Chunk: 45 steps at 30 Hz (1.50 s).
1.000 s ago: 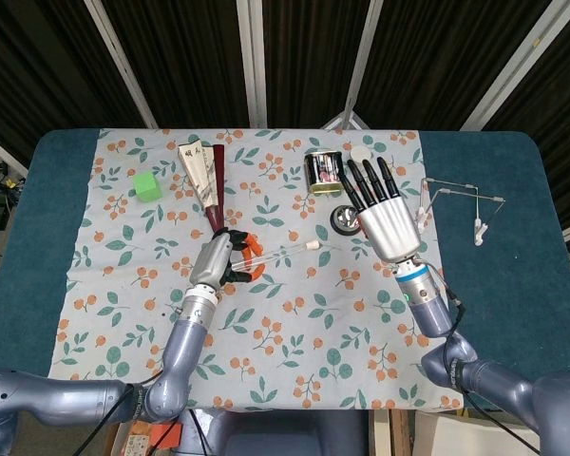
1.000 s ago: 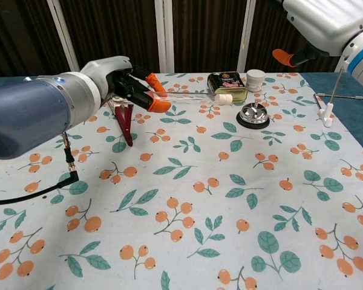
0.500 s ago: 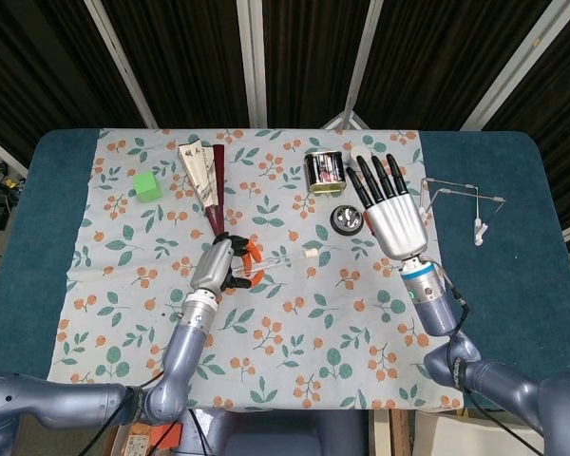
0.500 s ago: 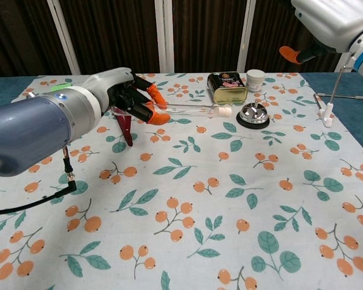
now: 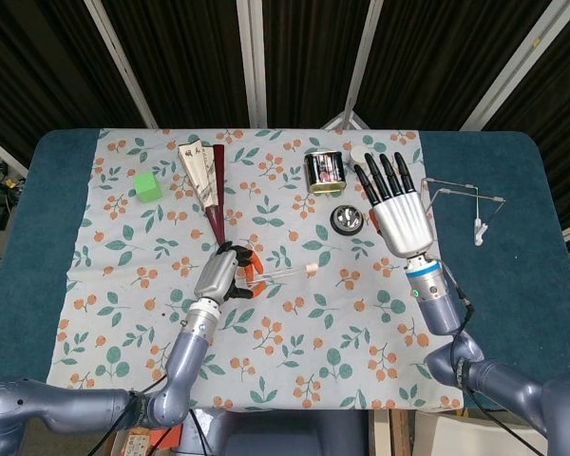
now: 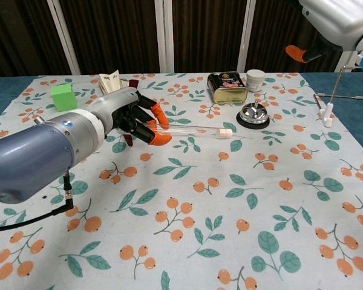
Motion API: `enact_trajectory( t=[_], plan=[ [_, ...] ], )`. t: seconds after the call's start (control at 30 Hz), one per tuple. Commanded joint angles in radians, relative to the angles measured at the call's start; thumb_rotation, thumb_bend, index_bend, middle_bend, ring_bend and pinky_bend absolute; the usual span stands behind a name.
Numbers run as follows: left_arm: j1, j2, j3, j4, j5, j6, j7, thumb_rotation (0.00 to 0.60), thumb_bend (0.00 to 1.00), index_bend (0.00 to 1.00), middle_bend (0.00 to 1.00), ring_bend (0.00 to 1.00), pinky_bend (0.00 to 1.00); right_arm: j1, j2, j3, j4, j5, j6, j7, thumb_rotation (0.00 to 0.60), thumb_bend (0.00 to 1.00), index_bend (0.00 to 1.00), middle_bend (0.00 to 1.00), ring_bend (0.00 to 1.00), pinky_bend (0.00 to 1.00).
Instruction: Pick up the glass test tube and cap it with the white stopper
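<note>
- Glass test tube point(image 6: 190, 128) is held near one end by the left hand point(image 5: 221, 275), fingers curled around it; the tube lies roughly level above the floral tablecloth point(image 6: 187, 217), pointing toward the robot's right.
- The white stopper point(image 6: 222, 133) is seen seated on the tube's free end, in both views.
- Left forearm is extended low over the cloth, orange fingertips point(image 6: 159, 139) wrapped at the grip.
- Right hand point(image 5: 397, 211) is raised, palm flat, fingers spread and straight, nothing held; only an orange fingertip and part of the casing are caught in the chest view.
- Beyond the tube: a silver call bell point(image 6: 253, 114), then a dark tin point(image 6: 227, 87) and a small white jar point(image 6: 255, 79).
- A metal wire stand point(image 6: 333, 96) is noted at far right on the blue table point(image 5: 513, 237).
- A folded fan point(image 5: 205, 180) and a green cube point(image 6: 63, 96) lie at far left.
</note>
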Motion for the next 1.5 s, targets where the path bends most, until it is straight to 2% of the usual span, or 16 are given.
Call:
enact_trajectory(
  t=[0.03, 0.23, 0.73, 1.13, 1.5],
  plan=[
    [0.009, -0.004, 0.009, 0.007, 0.021, -0.004, -0.009, 0.600, 0.61, 0.67, 0.70, 0.20, 0.00, -0.010, 0.005, -0.001, -0.008, 0.008, -0.001, 0.003, 0.600, 0.41, 0.00, 0.01, 0.00, 0.00],
    [0.034, -0.014, 0.047, 0.036, 0.084, -0.016, -0.030, 0.600, 0.61, 0.67, 0.70, 0.20, 0.00, -0.057, 0.024, -0.020, -0.026, 0.024, 0.009, 0.022, 0.600, 0.41, 0.00, 0.01, 0.00, 0.00],
    [0.076, -0.027, 0.094, 0.093, 0.179, -0.040, -0.056, 0.600, 0.61, 0.67, 0.70, 0.20, 0.00, -0.075, 0.034, -0.016, -0.043, 0.035, 0.005, 0.026, 0.600, 0.41, 0.00, 0.01, 0.00, 0.00],
    [0.115, -0.016, 0.158, 0.148, 0.276, -0.063, -0.073, 0.600, 0.61, 0.67, 0.69, 0.20, 0.00, -0.098, 0.045, -0.013, -0.066, 0.053, 0.004, 0.028, 0.600, 0.41, 0.00, 0.01, 0.00, 0.00],
    [0.148, -0.004, 0.180, 0.138, 0.298, -0.066, -0.050, 0.600, 0.60, 0.66, 0.67, 0.20, 0.00, -0.109, 0.062, -0.011, -0.100, 0.056, 0.006, 0.016, 0.600, 0.41, 0.01, 0.01, 0.00, 0.00]
  ],
)
